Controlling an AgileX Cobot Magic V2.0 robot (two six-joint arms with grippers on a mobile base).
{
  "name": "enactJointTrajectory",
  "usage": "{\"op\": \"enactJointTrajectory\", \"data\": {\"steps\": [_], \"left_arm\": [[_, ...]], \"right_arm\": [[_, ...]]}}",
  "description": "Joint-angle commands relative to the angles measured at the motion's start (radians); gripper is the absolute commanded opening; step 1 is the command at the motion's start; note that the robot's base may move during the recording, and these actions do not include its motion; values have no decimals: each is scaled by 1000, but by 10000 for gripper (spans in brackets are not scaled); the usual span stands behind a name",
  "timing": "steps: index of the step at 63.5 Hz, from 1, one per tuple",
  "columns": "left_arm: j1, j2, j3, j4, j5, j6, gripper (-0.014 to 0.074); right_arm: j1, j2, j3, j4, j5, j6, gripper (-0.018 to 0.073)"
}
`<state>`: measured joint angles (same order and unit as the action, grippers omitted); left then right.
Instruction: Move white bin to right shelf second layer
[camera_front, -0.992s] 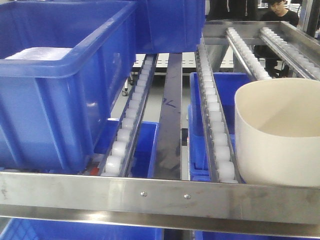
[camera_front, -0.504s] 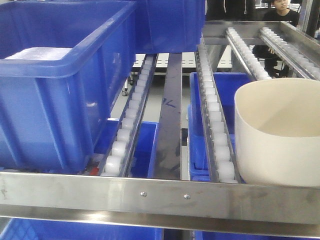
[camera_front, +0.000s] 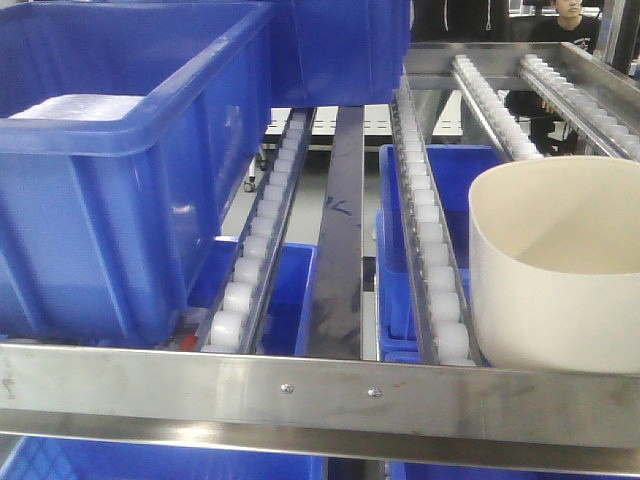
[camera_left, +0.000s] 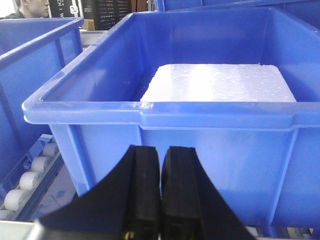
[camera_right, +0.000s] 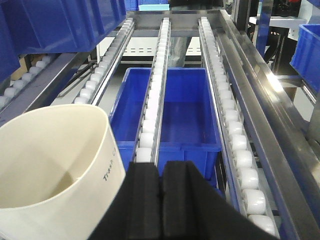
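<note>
Steel racking fills every view, its sloped level of rails lined with small white rollers (camera_front: 430, 240) running down to a flat steel front lip (camera_front: 320, 385). Behind the rack, a seated person in dark clothing (camera_front: 562, 20) shows at the far end.

On the right side of that roller level sits the cream-white glossy plastic tub (camera_front: 560, 270), rounded-square with tapering walls, its base hidden behind the lip and its near wall just behind the lip's edge. In the right wrist view the tub (camera_right: 50, 170) lies just left of the right claw (camera_right: 161, 200), whose two black fingers are clenched flat against each other with nothing between them. Ahead of this claw the roller rails (camera_right: 156, 95) run away unobstructed, and a rectangular blue plastic crate (camera_right: 170, 110) sits on the level below, seen through the gaps between rails.

The left claw (camera_left: 160, 200) is likewise clenched on nothing, its black fingers pressed together. Directly ahead of it stands a large rectangular blue plastic crate (camera_left: 190, 120) with a thick rolled rim, holding a white foam-like slab (camera_left: 220, 82). Another blue crate (camera_left: 30, 60) stands to this claw's left, with a narrow gap between the two crates' walls.
</note>
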<state>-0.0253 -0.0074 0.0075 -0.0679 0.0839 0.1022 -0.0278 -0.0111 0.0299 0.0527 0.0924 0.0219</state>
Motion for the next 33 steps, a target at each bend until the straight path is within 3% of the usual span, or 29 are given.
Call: {"op": "enactJointTrajectory", "data": {"steps": [1, 33], "left_arm": [[-4, -13, 37, -6, -84, -3, 85], [-4, -13, 37, -6, -84, -3, 85]], "right_arm": [[-5, -20, -16, 4, -87, -9, 57], [-5, -20, -16, 4, -87, -9, 57]]}}
